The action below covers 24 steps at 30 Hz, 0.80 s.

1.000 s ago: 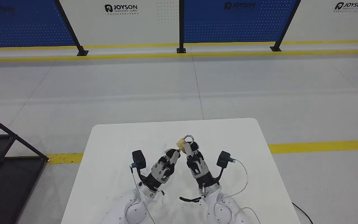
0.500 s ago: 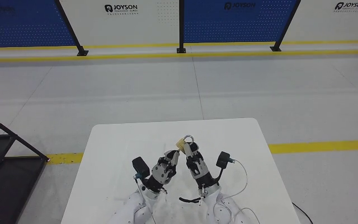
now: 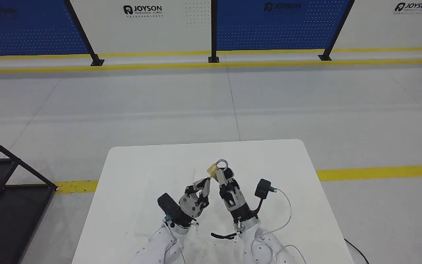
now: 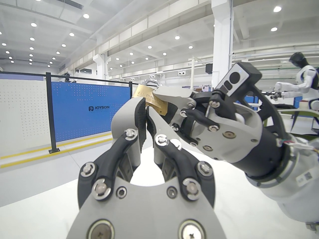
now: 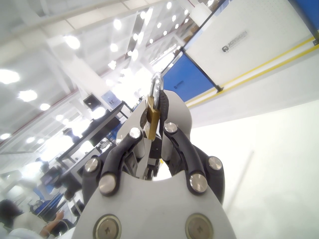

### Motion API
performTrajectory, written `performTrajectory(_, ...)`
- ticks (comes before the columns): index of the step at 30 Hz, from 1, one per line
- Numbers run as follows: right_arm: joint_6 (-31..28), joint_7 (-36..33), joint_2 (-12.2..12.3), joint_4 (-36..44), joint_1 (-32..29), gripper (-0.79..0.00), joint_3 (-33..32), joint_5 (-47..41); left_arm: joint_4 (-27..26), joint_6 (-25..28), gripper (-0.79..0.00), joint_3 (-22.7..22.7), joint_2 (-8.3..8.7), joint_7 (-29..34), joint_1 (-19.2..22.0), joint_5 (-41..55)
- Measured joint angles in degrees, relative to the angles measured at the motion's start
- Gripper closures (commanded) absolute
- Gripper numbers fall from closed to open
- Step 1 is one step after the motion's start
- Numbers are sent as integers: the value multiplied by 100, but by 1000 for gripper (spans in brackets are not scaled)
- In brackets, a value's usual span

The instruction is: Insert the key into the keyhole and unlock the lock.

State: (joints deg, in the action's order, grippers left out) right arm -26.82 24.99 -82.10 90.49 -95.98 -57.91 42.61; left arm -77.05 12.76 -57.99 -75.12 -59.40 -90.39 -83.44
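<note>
Both arms raised over the near part of the white table (image 3: 145,171), wrists tilted up, grippers meeting tip to tip.

Right gripper (image 5: 155,108): clamped on the brass lock (image 5: 152,121), one finger flat on each broad face. Lock is held in the air, clear of the table. The steel shackle (image 5: 157,83) points up and away from the robot, standing out past the fingertips.

Left gripper (image 4: 145,111): fingers drawn together, black pads all but touching. Cannot tell whether anything is pinched between them. The tips sit just beside the lock's lower end, close against the right gripper's fingers. From above, the lock (image 3: 213,169) shows between the two grippers, left gripper (image 3: 201,189) just below it.
</note>
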Motion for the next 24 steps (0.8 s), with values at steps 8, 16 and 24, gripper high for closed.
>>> performTrajectory(8,-9,12,10,11,-12,0,-4,-10,214,-513,0,90,-33,-356,121,-306)
performTrajectory(16,-20,6,20,28,-19,0,-6,-42,430,-1065,0,134,-65,-629,255,-577)
performTrajectory(24,15,8,23,37,-6,0,0,-65,652,-1260,-582,197,-100,-905,369,-634)
